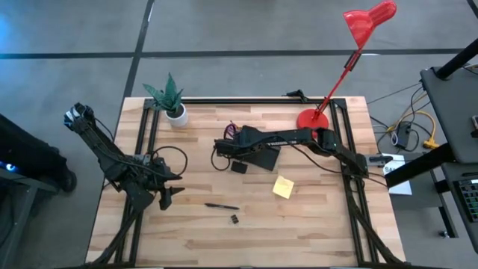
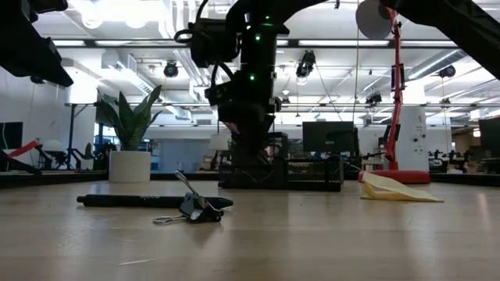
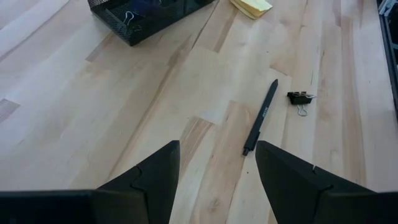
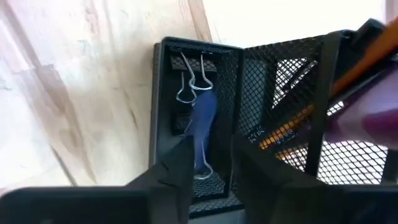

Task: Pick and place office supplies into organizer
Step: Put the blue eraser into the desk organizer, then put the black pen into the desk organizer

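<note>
The black mesh organizer (image 1: 258,155) (image 4: 236,62) sits mid-table. My right gripper (image 1: 224,143) (image 4: 211,155) hangs over its left end, above a small compartment holding clips (image 4: 189,81), and is opening above a blue pencil (image 4: 204,121). An orange pencil (image 4: 354,62) and something purple (image 4: 373,118) stand in the taller mesh section. A dark pen (image 1: 222,206) (image 3: 261,117), a black clip (image 1: 234,219) (image 3: 300,98) and the yellow sticky-note pad (image 1: 283,187) lie flat on the table. My left gripper (image 1: 166,198) (image 3: 217,146) is open above bare wood, left of the pen. My right gripper has the blue pencil loose below its two parted fingers (image 4: 180,168), coming from above and pointing down into the organizer. The pencil's far end (image 4: 205,99) reaches down into the small clip compartment. Whether that end rests on the bottom, I cannot tell.
A white plant pot (image 1: 177,116) stands at the far left of the table. A red desk lamp's base (image 1: 310,119) stands at the far right, its head leaning out past the far edge. Bare wood stretches along the near edge.
</note>
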